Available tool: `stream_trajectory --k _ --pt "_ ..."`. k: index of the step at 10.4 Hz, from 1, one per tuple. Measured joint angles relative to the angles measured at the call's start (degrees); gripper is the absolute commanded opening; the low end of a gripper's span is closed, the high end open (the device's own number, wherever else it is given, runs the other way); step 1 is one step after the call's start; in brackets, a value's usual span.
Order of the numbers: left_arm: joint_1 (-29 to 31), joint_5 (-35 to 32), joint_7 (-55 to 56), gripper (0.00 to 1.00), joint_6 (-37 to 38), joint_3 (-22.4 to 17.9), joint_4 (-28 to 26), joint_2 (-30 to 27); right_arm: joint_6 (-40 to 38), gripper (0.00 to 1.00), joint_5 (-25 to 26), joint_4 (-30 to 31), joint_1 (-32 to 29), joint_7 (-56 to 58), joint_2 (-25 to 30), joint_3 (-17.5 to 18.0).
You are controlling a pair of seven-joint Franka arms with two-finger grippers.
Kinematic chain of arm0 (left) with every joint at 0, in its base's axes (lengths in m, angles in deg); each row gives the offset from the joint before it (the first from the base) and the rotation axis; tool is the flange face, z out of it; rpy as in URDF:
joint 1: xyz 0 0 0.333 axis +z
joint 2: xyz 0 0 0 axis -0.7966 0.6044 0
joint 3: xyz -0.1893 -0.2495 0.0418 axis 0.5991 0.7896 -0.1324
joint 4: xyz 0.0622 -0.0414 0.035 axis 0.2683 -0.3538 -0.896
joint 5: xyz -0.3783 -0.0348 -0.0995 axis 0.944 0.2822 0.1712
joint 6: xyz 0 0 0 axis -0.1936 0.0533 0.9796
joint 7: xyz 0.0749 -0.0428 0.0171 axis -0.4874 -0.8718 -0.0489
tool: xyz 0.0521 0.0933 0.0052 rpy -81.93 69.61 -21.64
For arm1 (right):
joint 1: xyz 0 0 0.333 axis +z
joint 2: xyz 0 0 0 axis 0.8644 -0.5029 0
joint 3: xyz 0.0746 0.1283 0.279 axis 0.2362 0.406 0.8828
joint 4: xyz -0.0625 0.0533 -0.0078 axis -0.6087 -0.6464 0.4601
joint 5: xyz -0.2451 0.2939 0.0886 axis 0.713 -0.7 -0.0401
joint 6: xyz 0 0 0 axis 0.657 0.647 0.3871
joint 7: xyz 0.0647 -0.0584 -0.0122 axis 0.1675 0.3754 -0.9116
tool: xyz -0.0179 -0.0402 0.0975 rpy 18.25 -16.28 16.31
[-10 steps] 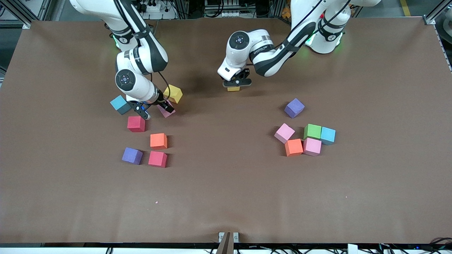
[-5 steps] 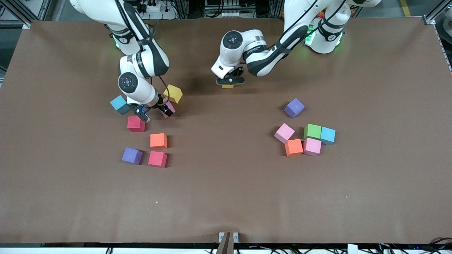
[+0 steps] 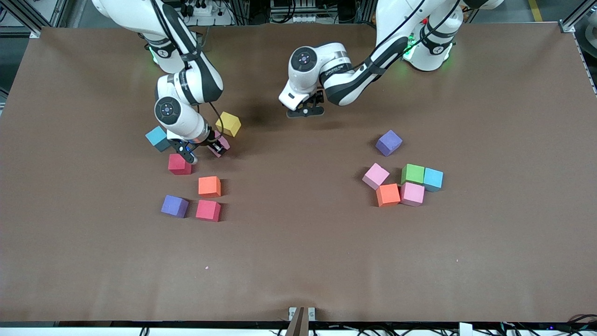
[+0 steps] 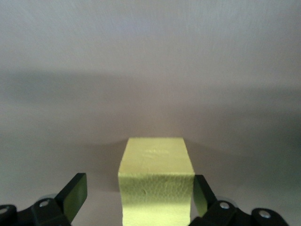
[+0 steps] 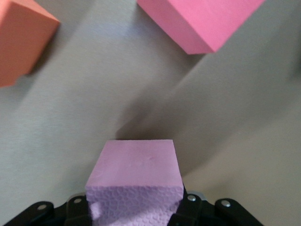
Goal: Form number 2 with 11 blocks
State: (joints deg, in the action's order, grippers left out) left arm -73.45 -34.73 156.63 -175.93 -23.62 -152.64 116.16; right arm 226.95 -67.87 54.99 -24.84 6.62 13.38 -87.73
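Note:
In the left wrist view a yellow block (image 4: pixel 155 181) rests on the brown table between the spread fingers of my left gripper (image 4: pixel 138 195), with a gap at one finger. In the front view that left gripper (image 3: pixel 305 111) hangs low over the table's middle near the robots and hides this block. My right gripper (image 3: pixel 211 148) is shut on a pink block (image 3: pixel 221 141), which fills the jaws in the right wrist view (image 5: pixel 134 183). It is close to a second yellow block (image 3: pixel 228 123) and a red block (image 3: pixel 179 164).
Around the right gripper lie a light-blue cube (image 3: pixel 157 138), an orange block (image 3: pixel 209 186), a purple block (image 3: pixel 175 206) and another red block (image 3: pixel 208 210). Toward the left arm's end sit purple (image 3: pixel 388 142), pink (image 3: pixel 375 176), green (image 3: pixel 413 173), light-blue (image 3: pixel 433 179), orange (image 3: pixel 388 194) and pink (image 3: pixel 413 193) cubes.
The left gripper has opened and let go of the yellow block after shifting a little toward the right arm's end. The right gripper has shut on the pink block.

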Motion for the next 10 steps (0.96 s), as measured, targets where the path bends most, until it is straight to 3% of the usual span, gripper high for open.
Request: stream_trajectory --k 2,4,10 --pt "0.5 0.0 0.3 1.00 6.3 0.0 5.7 -0.5 -3.0 0.17 0.0 -3.2 0.3 -2.4 0.4 0.5" --pt "3.9 0.0 0.7 1.00 7.2 -0.2 7.8 -0.8 -4.9 0.17 -0.1 -5.7 2.1 -8.9 0.6 1.2" --pt "26.1 0.0 -0.1 1.00 9.1 -0.8 8.5 -0.8 -3.5 0.17 -3.1 -6.3 14.0 -41.2 1.0 2.2"
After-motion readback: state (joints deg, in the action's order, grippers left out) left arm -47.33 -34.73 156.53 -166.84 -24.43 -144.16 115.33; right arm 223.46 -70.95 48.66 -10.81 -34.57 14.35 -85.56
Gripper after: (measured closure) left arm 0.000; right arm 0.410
